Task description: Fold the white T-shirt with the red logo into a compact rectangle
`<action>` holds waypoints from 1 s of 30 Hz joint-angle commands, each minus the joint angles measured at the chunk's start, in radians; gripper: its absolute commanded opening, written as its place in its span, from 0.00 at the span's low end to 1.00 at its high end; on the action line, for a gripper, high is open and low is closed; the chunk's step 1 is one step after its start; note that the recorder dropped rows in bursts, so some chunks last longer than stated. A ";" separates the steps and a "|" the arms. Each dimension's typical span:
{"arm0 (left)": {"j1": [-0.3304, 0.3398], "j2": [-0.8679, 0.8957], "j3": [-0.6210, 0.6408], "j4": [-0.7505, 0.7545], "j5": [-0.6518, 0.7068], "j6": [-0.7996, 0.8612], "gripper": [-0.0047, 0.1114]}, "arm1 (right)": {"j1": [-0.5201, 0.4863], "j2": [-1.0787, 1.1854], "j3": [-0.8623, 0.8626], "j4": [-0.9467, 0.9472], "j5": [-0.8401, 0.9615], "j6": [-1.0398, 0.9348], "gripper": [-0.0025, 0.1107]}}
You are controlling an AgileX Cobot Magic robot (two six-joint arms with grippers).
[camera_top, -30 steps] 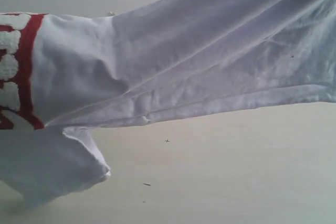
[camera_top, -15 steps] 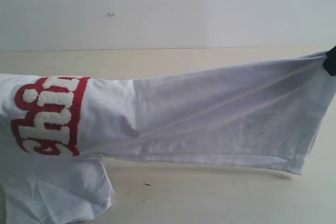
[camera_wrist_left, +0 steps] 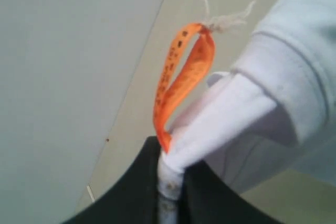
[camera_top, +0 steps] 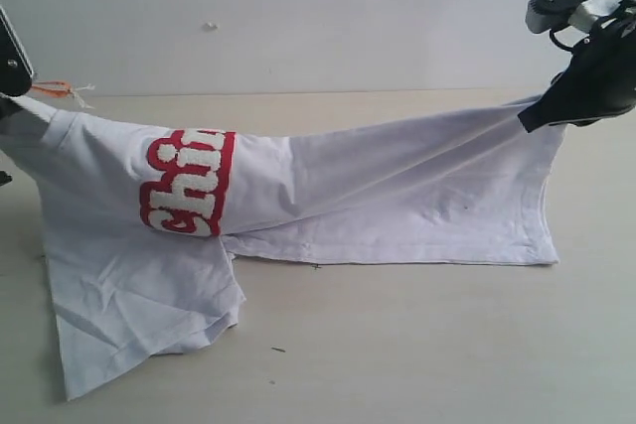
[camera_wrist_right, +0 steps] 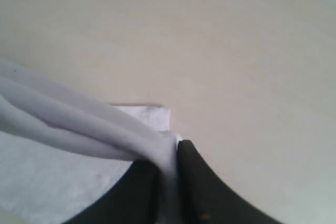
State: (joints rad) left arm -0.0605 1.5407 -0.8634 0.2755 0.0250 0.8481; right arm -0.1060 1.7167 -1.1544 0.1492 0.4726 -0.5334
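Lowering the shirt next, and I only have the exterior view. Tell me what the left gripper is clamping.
Observer: Left wrist view shows the left gripper shut on a bunched fold of the white T-shirt beside its collar.
Operator: Report the orange tag.
Observer: The orange tag loops up from the pinch; whether its lower end is clamped, I cannot tell.
Operator: Check the right side.
Observer: The right gripper is shut on a thin gather of fabric; a shirt corner lies flat on the table beyond it.
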 commanded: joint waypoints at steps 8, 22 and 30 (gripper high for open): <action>0.108 0.071 0.003 -0.088 -0.289 -0.022 0.57 | 0.001 0.037 -0.104 -0.020 -0.209 0.045 0.35; 0.109 0.073 0.003 -0.131 -0.252 -0.323 0.47 | 0.001 0.132 -0.109 0.029 0.030 0.049 0.02; 0.040 0.081 0.003 -0.108 0.032 -0.514 0.04 | 0.001 0.219 -0.109 0.111 0.155 -0.033 0.02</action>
State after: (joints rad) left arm 0.0092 1.6153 -0.8634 0.1616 -0.0358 0.3703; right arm -0.1060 1.9039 -1.2567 0.2232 0.5871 -0.5361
